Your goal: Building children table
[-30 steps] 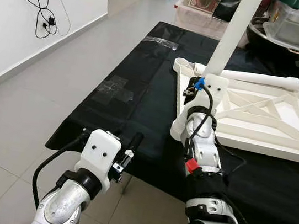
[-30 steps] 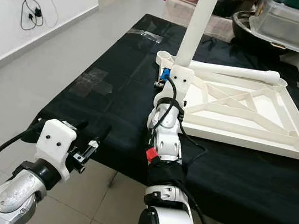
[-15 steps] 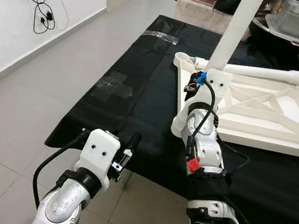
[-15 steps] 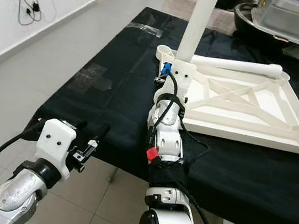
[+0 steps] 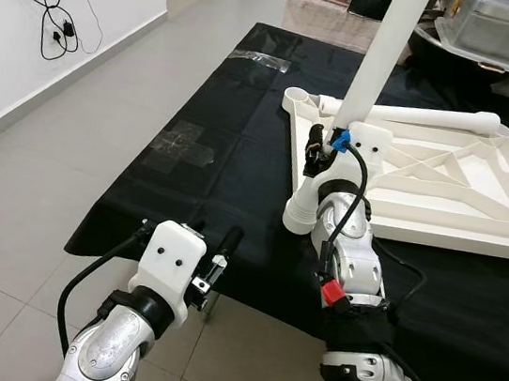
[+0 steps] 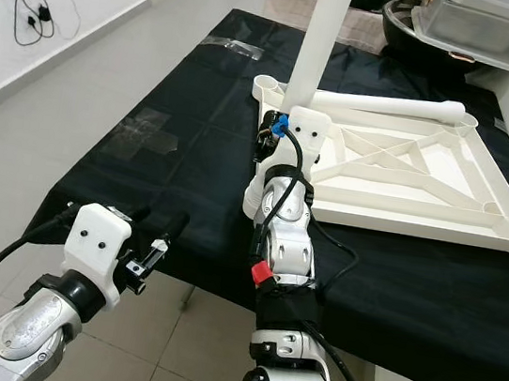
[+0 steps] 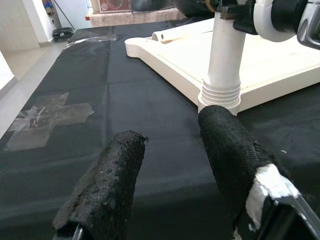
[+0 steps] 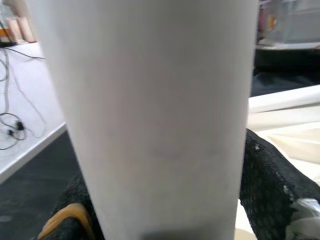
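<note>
- Right now the right gripper (image 5: 320,149) is open around a tall white plastic table leg (image 5: 375,63), its black fingers (image 8: 272,187) standing clear on either side of the tube low on its length.
- That leg stands upright at the near left corner of the upturned white plastic tabletop (image 5: 444,193), its ribbed foot (image 7: 220,95) seated in the corner socket.
- A second white leg (image 6: 390,104) lies flat along the far edge of the tabletop, touching its rim, and still looks to need fitting.
- The tabletop rests underside-up on a black cloth-covered platform (image 5: 232,149), toward the right side; grey tape patches (image 5: 183,145) sit on the cloth toward its left edge.
- The left gripper (image 5: 219,252) hovers off the near left corner of the cloth, its padded fingers (image 7: 107,182) spread wide and empty.
- Judged by looks, the leg is a stiff, light, hollow tube with a smooth, fairly slippery surface; a low grip near the socket should give the best control for pushing or twisting it home.
- A high grip would likely lever the light tabletop across the cloth.
</note>
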{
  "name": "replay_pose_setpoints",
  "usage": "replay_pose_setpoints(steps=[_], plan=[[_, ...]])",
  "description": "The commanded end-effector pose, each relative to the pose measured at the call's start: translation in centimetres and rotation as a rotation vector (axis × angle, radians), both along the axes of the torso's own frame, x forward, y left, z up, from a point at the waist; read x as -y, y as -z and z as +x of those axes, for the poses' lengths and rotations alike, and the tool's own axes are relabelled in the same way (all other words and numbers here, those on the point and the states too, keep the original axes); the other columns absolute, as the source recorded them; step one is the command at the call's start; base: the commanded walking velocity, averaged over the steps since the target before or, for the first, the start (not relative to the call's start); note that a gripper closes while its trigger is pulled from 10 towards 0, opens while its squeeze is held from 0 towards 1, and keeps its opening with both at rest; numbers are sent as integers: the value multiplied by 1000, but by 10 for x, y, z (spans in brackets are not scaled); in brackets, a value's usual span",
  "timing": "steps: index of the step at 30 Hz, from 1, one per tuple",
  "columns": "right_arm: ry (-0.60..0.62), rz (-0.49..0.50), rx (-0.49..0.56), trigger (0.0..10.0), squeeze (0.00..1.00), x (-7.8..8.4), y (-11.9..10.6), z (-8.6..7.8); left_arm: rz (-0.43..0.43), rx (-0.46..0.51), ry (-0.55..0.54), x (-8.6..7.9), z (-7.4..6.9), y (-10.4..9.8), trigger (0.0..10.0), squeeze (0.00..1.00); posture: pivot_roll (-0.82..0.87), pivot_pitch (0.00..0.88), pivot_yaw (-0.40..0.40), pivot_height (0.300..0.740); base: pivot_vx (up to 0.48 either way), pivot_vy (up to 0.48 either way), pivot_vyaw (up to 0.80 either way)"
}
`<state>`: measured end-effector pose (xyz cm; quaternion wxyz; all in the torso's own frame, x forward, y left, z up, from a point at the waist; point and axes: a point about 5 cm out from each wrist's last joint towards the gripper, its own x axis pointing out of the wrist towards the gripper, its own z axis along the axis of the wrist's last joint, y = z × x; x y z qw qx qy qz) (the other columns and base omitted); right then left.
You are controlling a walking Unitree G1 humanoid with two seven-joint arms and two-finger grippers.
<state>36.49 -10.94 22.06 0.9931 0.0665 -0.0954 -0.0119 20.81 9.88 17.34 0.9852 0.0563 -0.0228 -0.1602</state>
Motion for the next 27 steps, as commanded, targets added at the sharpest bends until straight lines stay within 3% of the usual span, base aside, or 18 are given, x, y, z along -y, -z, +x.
replay_pose_setpoints(steps=[1, 2, 3, 5, 6, 7, 8, 9, 11, 15, 16, 18, 21, 22, 23, 25, 27], plan=[[-118, 44, 25, 10000, 0, -6, -5, 3, 4, -14, 4, 0, -1, 4, 10000, 0, 153, 106, -67, 740, 0, 0, 0], [-118, 44, 25, 10000, 0, -6, -5, 3, 4, -14, 4, 0, -1, 4, 10000, 0, 153, 106, -67, 740, 0, 0, 0], [-193, 55, 33, 10000, 0, -6, -6, 4, 4, -14, 4, 0, 0, 4, 10000, 0, 153, 105, -67, 740, 0, 0, 0], [-193, 55, 33, 10000, 0, -6, -6, 4, 4, -14, 4, 0, 0, 4, 10000, 0, 153, 105, -67, 740, 0, 0, 0], [-288, 75, 39, 10000, 0, -5, -5, 7, 2, -13, 4, 0, 0, 4, 10000, 0, 153, 104, -68, 740, 0, 0, 0], [-288, 75, 39, 10000, 0, -5, -5, 7, 2, -13, 4, 0, 0, 4, 10000, 0, 153, 104, -68, 740, 0, 0, 0], [-391, 70, 44, 10000, 0, -2, -5, 10, 3, -12, 4, 0, 0, 4, 10000, 0, 154, 103, -68, 740, 0, 0, 0], [-391, 70, 44, 10000, 0, -2, -5, 10, 3, -12, 4, 0, 0, 4, 10000, 0, 154, 103, -68, 740, 0, 0, 0], [-531, 38, 32, 10000, 0, 8, -3, 17, 1, -11, 4, 1, -1, 4, 10000, 0, 156, 95, -69, 740, 0, 0, 0], [-569, 27, 26, 10000, 0, 11, -3, 19, 1, -10, 4, 1, -1, 4, 10000, 0, 156, 95, -69, 740, 0, 0, 0], [-630, 1, 12, 10000, 0, 12, -1, 21, 0, -10, 5, 1, -1, 4, 10000, 0, 158, 92, -74, 740, 0, 0, 0], [-819, -39, -25, 10000, 0, 4, 2, 21, 0, -8, 6, 2, -1, 3, 10000, 0, 162, 88, -76, 740, 0, 0, 0], [-819, -39, -25, 10000, 0, 4, 2, 21, 0, -8, 6, 2, -1, 3, 10000, 0, 162, 88, -76, 740, 0, 0, 0], [-1035, -69, -62, 10000, 0, -8, 6, 15, 1, -7, 4, 2, -2, 3, 10000, 0, 173, 84, -80, 740, 0, 0, 0], [-1109, -79, -75, 10000, 0, -12, 7, 12, 2, -7, 2, 1, -2, 3, 10000, 0, 175, 83, -82, 740, 0, 0, 0], [-1109, -79, -75, 10000, 0, -12, 7, 12, 2, -7, 2, 1, -2, 3, 10000, 0, 175, 83, -82, 740, 0, 0, 0], [-1234, -116, -91, 10000, 0, -19, 7, 7, 4, -7, 1, 1, -3, 3, 10000, 0, 179, 81, -84, 740, 0, 0, 0]])
